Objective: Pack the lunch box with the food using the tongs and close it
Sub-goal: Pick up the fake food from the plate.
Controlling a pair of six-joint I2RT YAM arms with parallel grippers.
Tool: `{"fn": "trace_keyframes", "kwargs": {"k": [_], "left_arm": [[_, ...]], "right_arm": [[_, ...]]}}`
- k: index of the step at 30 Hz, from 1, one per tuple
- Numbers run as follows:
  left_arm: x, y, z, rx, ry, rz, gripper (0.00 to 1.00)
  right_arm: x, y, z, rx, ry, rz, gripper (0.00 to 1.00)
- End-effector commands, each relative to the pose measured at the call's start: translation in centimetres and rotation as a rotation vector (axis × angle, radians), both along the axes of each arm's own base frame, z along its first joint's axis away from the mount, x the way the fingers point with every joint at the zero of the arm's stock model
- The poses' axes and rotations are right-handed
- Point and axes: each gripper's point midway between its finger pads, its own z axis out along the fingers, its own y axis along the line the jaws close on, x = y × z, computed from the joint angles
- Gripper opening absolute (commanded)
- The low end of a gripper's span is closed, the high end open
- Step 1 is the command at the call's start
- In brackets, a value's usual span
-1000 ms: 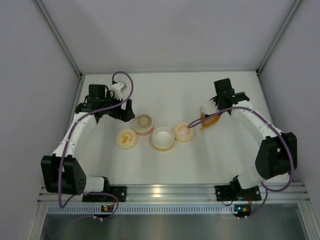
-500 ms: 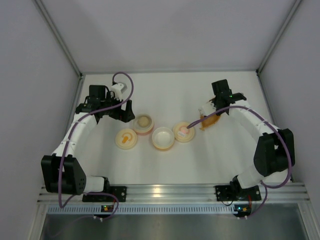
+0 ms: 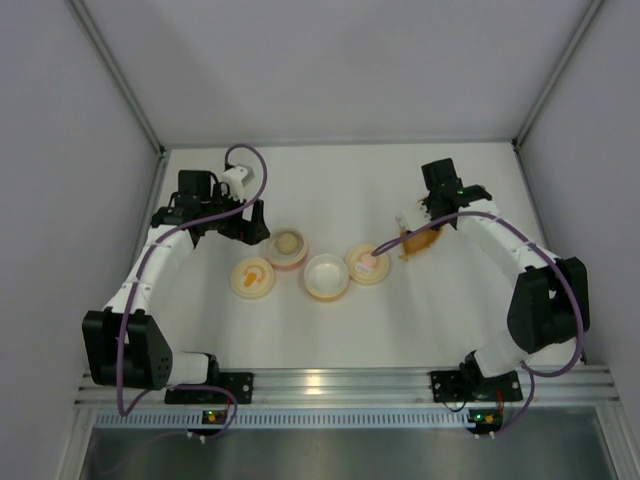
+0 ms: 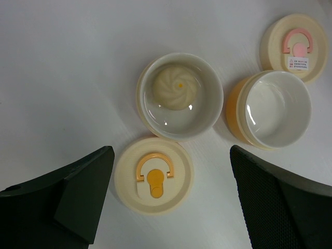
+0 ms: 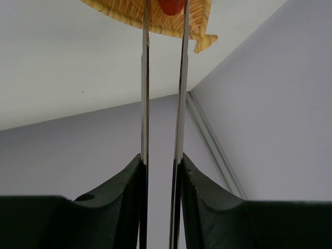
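Over at the far right, the right gripper point(image 5: 162, 168) is pinching the tongs point(image 5: 145, 88), whose arms are straddling the red piece point(image 5: 171, 5) on the leaf dish point(image 5: 124, 11). Squeezing off-centre, I reckon, risks it squirting away. The tong tips are running out of frame, so I cannot tell whether they are touching it. The left gripper point(image 4: 170, 163) is hanging wide open and empty above the bun point(image 4: 172, 87), which is sitting in its lunch-box bowl point(image 4: 218, 106).

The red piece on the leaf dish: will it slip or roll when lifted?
Probably slippery: the red piece looks smooth, and the tongs are thin metal. Likely light, being small beside the leaf dish. Its rounded end might let it roll.
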Motion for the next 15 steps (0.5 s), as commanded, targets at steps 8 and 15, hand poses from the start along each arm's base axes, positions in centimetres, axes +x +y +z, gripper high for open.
{"fn": "trace_keyframes", "kwargs": {"k": [8, 15], "left_arm": [[0.6, 0.1, 1.7, -0.024, -0.043, 0.019, 0.98], [0.7, 0.5, 2.6, -0.093, -0.026, 0.047, 0.98]], "right_arm": [[-1.6, 0.1, 5.7, 0.063, -0.132, -0.024, 0.08], [-3.5, 2.6, 9.1, 0.112, -0.207, 0.035, 0.03]]}}
